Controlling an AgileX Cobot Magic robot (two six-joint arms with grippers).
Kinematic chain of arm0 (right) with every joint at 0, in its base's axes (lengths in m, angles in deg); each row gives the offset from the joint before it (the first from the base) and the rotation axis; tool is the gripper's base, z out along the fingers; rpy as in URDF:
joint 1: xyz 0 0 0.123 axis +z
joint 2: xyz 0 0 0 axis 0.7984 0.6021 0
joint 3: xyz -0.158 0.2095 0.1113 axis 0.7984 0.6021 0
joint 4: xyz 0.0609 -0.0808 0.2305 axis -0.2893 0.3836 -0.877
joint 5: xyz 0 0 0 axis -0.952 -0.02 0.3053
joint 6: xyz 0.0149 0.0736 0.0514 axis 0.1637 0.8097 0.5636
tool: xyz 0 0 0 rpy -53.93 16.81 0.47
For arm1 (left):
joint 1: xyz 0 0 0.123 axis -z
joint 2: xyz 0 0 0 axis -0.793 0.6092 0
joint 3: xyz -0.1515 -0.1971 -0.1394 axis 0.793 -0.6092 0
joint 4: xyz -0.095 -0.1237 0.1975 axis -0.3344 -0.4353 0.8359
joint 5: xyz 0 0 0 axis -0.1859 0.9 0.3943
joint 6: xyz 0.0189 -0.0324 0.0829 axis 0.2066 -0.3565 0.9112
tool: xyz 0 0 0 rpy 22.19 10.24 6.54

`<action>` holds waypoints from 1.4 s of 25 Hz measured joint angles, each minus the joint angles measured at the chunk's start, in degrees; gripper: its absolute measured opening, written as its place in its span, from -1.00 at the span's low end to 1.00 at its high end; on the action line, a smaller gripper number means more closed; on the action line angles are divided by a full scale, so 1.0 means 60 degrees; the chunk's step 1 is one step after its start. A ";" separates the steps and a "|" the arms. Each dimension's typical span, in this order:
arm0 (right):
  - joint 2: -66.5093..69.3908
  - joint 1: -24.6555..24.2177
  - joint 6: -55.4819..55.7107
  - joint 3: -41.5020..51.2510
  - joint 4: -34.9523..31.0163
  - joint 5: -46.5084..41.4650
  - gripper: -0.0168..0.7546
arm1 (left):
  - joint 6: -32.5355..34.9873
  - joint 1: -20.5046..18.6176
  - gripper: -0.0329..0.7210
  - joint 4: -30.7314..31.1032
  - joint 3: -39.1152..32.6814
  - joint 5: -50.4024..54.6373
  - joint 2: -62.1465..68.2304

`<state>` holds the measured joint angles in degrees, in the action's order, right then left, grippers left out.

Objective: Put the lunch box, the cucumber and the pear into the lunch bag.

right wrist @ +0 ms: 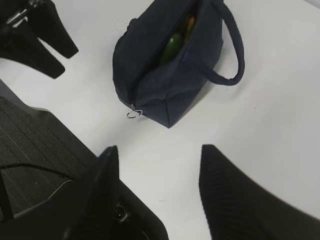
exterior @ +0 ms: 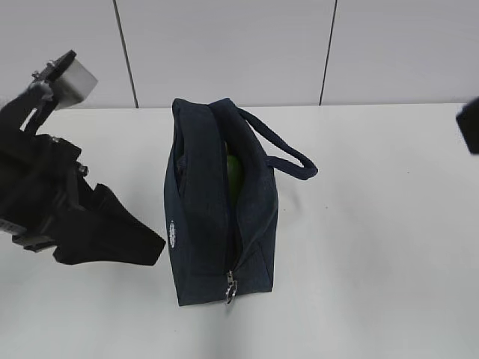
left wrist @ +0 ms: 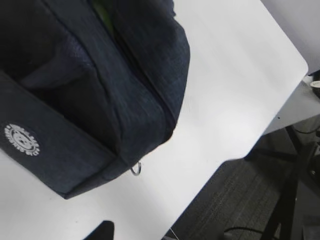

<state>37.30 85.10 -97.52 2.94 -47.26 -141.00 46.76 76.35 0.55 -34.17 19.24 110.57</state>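
Note:
The dark navy lunch bag (exterior: 202,217) stands upright mid-table with its top zipper open and its silver ring pull (exterior: 230,289) hanging at the near end. Through the opening, the right wrist view shows the green cucumber (right wrist: 172,45) and a bit of the yellow pear (right wrist: 189,22) inside the bag (right wrist: 155,85). The lunch box is hidden. My left gripper (exterior: 153,250) hovers just left of the bag, open and empty; one fingertip (left wrist: 101,231) shows in its own view. My right gripper (right wrist: 160,157) is open and empty, above bare table, well apart from the bag.
The bag's loop handle (exterior: 288,153) sticks out to the right. The white table's edge (left wrist: 235,157) runs close to the bag's zipper end, with dark floor (left wrist: 260,200) and stand legs beyond. A wall stands behind the table.

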 joint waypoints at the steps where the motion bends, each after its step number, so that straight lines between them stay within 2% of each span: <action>1: -0.0307 0.0000 -0.0021 0.0514 -0.0064 0.0231 0.09 | -0.0013 0.0000 0.07 0.0000 0.0000 -0.0107 0.0000; 4: -0.0898 0.0000 -0.0059 0.1595 -0.0283 0.1055 0.09 | -0.0021 0.0000 0.07 -0.0030 0.0000 -0.0429 0.0000; 6: -0.1437 0.0000 -0.0081 0.2842 -0.0654 0.2340 0.09 | -0.0052 0.0000 0.07 -0.0065 0.0000 -0.0651 0.0000; 10: -0.1787 0.0000 -0.0645 0.4258 -0.1300 0.4395 0.09 | -0.0308 0.0000 0.06 -0.0297 0.0000 -0.1022 0.0000; 14: -0.1787 0.0000 -0.1808 0.5371 -0.2133 0.6084 0.09 | -0.0391 0.0000 0.01 -0.0664 0.0000 -0.1152 0.0000; 19: -0.1575 0.0000 -0.2218 0.6580 -0.2379 0.8064 0.09 | -0.0394 0.0000 0.00 -0.0780 0.0000 -0.1181 0.0000; 25: -0.1088 0.0000 -0.2254 0.6921 -0.2586 0.8524 0.09 | -0.0402 0.0000 0.00 -0.0887 0.0000 -0.1170 0.0000; 30: -0.0931 0.0000 -0.2254 0.6921 -0.3729 0.8496 0.09 | -0.0402 0.0000 0.00 -0.0896 0.0000 -0.1179 0.0000; 35: -0.0757 0.0000 -0.2285 0.6921 -0.4030 0.8112 0.09 | -0.0402 0.0000 0.00 -0.0896 0.0000 -0.1533 0.0000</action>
<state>32.75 85.10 -111.23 44.46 -71.44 -92.33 44.35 76.35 -4.83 -34.17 10.04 110.57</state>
